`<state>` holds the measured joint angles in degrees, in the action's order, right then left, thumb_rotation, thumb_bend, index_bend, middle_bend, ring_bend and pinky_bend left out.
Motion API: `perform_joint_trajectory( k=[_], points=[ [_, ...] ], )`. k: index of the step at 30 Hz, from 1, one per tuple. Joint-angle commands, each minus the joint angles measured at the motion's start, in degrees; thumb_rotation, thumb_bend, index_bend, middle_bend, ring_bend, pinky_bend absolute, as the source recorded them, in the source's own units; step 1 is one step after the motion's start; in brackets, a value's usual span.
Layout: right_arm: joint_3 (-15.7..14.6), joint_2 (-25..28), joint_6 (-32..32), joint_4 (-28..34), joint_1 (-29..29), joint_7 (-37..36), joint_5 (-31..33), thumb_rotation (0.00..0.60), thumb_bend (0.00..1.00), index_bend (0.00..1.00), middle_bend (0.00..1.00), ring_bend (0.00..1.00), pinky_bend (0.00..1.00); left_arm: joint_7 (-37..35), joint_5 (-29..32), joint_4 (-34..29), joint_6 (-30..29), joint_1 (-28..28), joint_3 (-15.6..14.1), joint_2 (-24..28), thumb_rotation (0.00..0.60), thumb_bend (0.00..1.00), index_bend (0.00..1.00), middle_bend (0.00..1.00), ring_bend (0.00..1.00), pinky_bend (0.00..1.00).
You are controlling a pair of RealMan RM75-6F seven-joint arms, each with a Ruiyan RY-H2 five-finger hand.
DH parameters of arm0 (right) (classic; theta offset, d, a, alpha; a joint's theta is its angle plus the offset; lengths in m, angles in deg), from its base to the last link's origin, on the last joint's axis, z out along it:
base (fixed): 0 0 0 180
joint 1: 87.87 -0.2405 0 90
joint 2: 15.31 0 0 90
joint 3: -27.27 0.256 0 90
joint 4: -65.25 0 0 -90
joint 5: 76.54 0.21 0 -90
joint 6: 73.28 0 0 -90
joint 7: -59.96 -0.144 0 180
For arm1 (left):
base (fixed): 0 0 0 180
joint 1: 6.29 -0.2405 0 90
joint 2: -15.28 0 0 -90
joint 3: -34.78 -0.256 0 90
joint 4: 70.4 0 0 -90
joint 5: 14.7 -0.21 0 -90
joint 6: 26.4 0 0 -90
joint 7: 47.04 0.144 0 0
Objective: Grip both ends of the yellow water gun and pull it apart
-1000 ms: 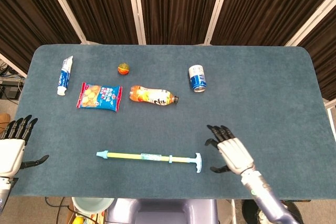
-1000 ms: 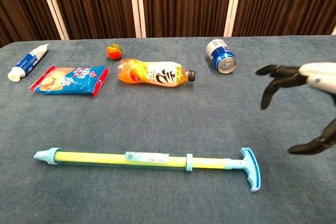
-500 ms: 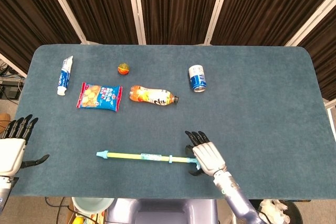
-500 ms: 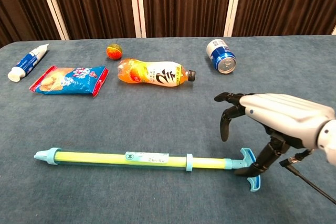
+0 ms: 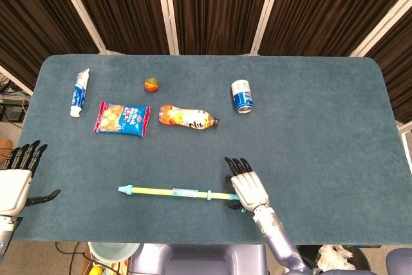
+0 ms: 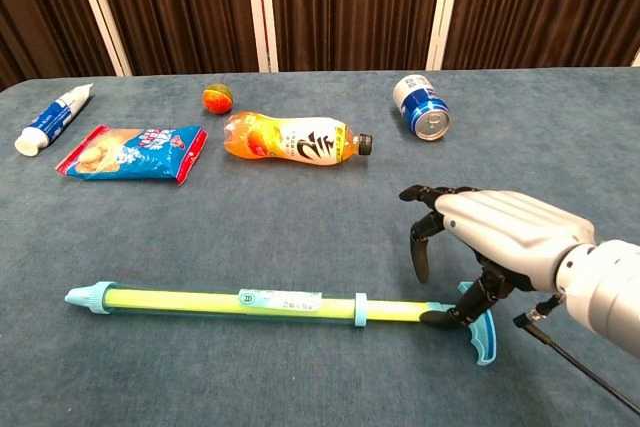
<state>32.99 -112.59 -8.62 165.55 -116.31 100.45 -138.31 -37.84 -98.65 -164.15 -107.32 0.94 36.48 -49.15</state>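
While the yellow water gun point(image 6: 250, 300) is lying flat along the near edge of the blue felt-like table point(image 5: 309, 127), the right hand point(image 6: 495, 232) is arching over its T-shaped blue handle end, fingers spread and curved downward, thumb tip touching the rod just beside the handle. Nothing is clamped there; the fingers are standing apart above the gun. The gun is showing as a long, slim translucent tube with pale blue caps and a blue collar partway along.

From the head view, the left hand point(image 5: 14, 181) is sitting off the table's near left corner, dark fingers straight and apart, thumb sticking out sideways, holding nothing. The chest view is missing that hand entirely. What the chest view is giving instead is the thumb contact under the right hand's smooth silver shell, which the head view is hiding beneath the hand's back.

Farther back are lying a glossy orange drink bottle point(image 6: 290, 139), a crinkly snack bag point(image 6: 130, 152), a small round ball point(image 6: 218, 98), a blue can point(image 6: 421, 105) on its side and a white tube point(image 6: 52, 117).
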Motion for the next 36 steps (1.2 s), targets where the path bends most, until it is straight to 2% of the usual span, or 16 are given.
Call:
perform_joint_trajectory(
  k=[1, 25, 28, 32, 36],
  points=[
    [-0.41, -0.60, 0.27, -0.87, -0.05, 0.21, 0.46, 0.600, 0.27, 0.53, 0.06, 0.00, 0.00, -0.03, 0.03, 0.00, 0.05, 0.03, 0.00, 0.02, 0.600, 0.00, 0.00, 0.00, 0.00, 0.06],
    [-2.11, -1.40, 0.96, -3.93, -0.03, -0.38, 2.29, 0.600, 0.32, 0.50, 0.05, 0.00, 0.00, -0.01, 0.17, -0.14, 0.20, 0.19, -0.06, 0.08, 0.600, 0.00, 0.00, 0.00, 0.00, 0.06],
    [-2.34, -1.58, 1.06, -4.22, -0.04, 0.13, 2.76, 0.600, 0.38, 0.50, 0.05, 0.00, 0.00, 0.07, 0.21, -0.23, 0.14, 0.17, -0.05, 0.10, 0.600, 0.00, 0.00, 0.00, 0.00, 0.06],
    [-2.65, -1.73, 1.26, -4.49, 0.04, 0.43, 3.10, 0.600, 0.51, 0.54, 0.07, 0.00, 0.00, 0.00, 0.11, -0.14, 0.04, 0.13, -0.10, 0.03, 0.600, 0.00, 0.00, 0.00, 0.00, 0.06],
    [-2.60, -1.65, 1.72, -3.97, -0.01, 0.67, 2.96, 0.600, 0.56, 0.61, 0.10, 0.00, 0.00, -0.15, -0.10, -0.09, -0.07, 0.14, -0.14, -0.03, 0.600, 0.00, 0.00, 0.00, 0.00, 0.06]
  ],
)
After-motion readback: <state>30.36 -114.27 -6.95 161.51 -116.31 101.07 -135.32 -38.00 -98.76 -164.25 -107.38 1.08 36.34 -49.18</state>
